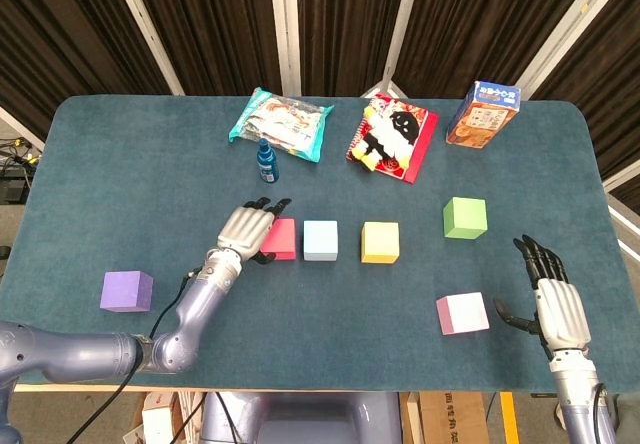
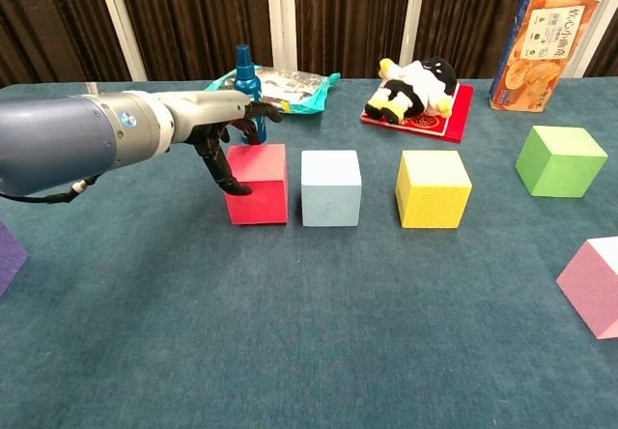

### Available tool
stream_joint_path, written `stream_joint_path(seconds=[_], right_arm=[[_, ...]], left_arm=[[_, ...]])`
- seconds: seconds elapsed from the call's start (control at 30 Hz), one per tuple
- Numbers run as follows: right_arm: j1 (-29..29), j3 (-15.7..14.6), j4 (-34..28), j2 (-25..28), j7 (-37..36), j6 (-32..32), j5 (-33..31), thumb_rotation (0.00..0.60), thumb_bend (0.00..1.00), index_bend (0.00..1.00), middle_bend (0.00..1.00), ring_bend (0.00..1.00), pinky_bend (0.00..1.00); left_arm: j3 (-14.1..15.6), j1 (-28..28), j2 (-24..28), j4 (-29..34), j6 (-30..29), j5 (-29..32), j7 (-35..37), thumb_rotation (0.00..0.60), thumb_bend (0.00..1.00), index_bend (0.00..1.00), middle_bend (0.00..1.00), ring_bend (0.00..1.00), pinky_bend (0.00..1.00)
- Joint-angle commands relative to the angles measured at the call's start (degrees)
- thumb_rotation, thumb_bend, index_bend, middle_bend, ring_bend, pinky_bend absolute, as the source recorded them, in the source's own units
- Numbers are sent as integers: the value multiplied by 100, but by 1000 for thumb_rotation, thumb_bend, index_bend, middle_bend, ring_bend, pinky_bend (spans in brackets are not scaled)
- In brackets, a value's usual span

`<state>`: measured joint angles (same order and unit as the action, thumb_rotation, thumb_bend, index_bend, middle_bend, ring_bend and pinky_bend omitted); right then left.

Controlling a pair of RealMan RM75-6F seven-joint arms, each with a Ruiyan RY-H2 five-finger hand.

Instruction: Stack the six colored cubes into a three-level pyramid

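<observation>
**Base row forming, nothing stacked yet**

Far left on the worktop (image 1: 90,164) sits the purple cube (image 1: 127,291), alone and well apart from the others. Next comes the left hand (image 1: 250,230), its fingers (image 2: 224,163) draped over the top and left face of the red cube (image 1: 280,239); it touches the cube, though whether it truly grasps it or merely presses against it I cannot tell. The red cube stands just beside the light blue cube (image 1: 321,240), with a thin gap showing in the chest view. The yellow cube (image 1: 380,242) follows in the same line, a wider gap on its left. So the bottom level is roughly laid out, judging by that row (three cubes, not yet snug).

Further right the green cube (image 1: 465,217) rests on its own, behind the line, and the pink cube (image 1: 462,313) lies nearer the front edge. The right hand (image 1: 548,294) hovers just right of the pink cube, fingers spread, holding nothing.

Still to do, as I read it: close up the row, set two cubes on it, then cap it with the last one. Purple, green and pink all remain on the worktop. Along the back lie a small blue bottle (image 1: 267,161), a snack bag (image 1: 280,122), a plush toy (image 1: 392,136) and a carton (image 1: 483,114), none part of the job.
</observation>
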<state>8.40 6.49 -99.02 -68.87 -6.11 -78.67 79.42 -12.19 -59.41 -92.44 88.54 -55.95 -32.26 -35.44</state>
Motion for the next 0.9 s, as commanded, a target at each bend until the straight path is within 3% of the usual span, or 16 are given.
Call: stream_joint_path(seconds=[0.03, 0.9], right_arm=[[-1, 1, 0, 1, -6, 0, -3, 600, 328, 0, 0, 0, 0], [3, -9, -11, 0, -5, 34, -25, 600, 329, 0, 0, 0, 0]], left_arm=[[1, -21, -36, -25, -2, 15, -16, 600, 341, 68, 305, 104, 185], [-44, -152, -270, -333, 107, 149, -21, 600, 341, 70, 307, 104, 185]])
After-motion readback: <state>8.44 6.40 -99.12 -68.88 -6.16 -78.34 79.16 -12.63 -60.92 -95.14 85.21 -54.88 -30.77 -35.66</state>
